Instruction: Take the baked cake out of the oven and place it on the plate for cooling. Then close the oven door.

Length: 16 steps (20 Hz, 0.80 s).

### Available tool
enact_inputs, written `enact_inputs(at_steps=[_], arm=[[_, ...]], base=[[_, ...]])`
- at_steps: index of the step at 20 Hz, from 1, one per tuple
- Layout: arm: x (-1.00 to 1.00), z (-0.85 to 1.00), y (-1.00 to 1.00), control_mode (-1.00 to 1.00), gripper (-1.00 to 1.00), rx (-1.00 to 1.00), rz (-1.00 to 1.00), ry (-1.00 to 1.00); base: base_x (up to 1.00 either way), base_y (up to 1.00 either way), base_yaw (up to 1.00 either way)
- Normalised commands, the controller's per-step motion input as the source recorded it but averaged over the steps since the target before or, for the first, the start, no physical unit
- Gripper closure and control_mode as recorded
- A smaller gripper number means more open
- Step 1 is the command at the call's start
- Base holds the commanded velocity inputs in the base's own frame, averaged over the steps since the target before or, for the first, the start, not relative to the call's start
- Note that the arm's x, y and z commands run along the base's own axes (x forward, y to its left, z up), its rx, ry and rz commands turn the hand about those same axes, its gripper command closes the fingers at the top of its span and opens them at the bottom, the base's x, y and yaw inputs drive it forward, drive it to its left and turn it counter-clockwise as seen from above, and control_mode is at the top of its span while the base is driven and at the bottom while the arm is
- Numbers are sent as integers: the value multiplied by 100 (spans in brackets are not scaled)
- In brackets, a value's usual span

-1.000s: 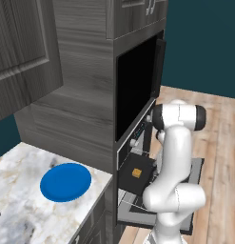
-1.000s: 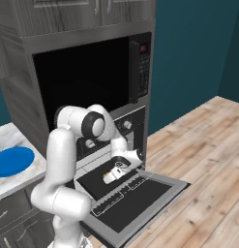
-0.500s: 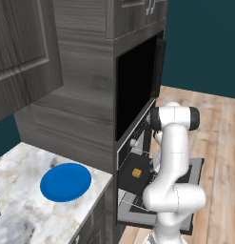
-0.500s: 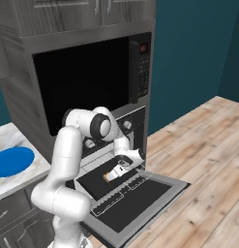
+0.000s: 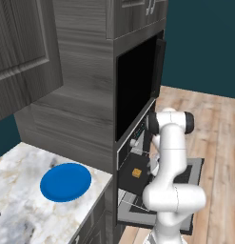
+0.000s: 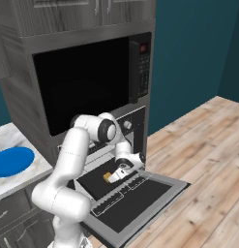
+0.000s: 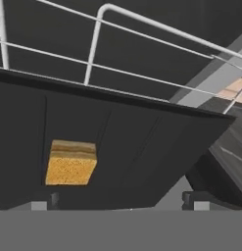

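- The oven (image 6: 133,127) sits under the big black cavity, and the oven door (image 6: 140,198) is dropped all the way down, lying flat over the wood floor (image 6: 208,160)
- The baked cake (image 7: 70,163) is on the dark tray (image 7: 132,147) inside the oven, around 8 o'clock in the hand view, with the wire rack (image 7: 100,39) above and behind it
- From the left base view the baked cake (image 5: 136,173) is a little orange block sitting alone in the oven opening
- In the right base view the gripper (image 6: 117,175) is down low at the oven mouth, right next to the baked cake (image 6: 107,177); can't tell if it's touching
- Jaws: both tips poke up at the bottom of the hand view, spread wide apart, nothing between them; the cake is just above the left tip
- The plate (image 5: 65,181) is on the marble worktop (image 5: 19,214), roughly 9 o'clock from the oven in the left base view and well apart from the cake
- Right base view has the plate (image 6: 12,161) at the far 9 o'clock edge, nothing on it
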Motion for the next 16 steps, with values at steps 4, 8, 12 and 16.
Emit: enact_inputs(at_steps=[4, 8, 12, 16], arm=[[21, -25, 3, -100, -100, 0, 0, 0], [22, -28, 10, -100, -100, 0, 0, 0], [26, -28, 13, -100, -100, 0, 0, 0], [19, -18, 7, -100, -100, 0, 0, 0]], base=[[0, 0, 0], [0, 0, 0], [0, 0, 0], [0, 0, 0]])
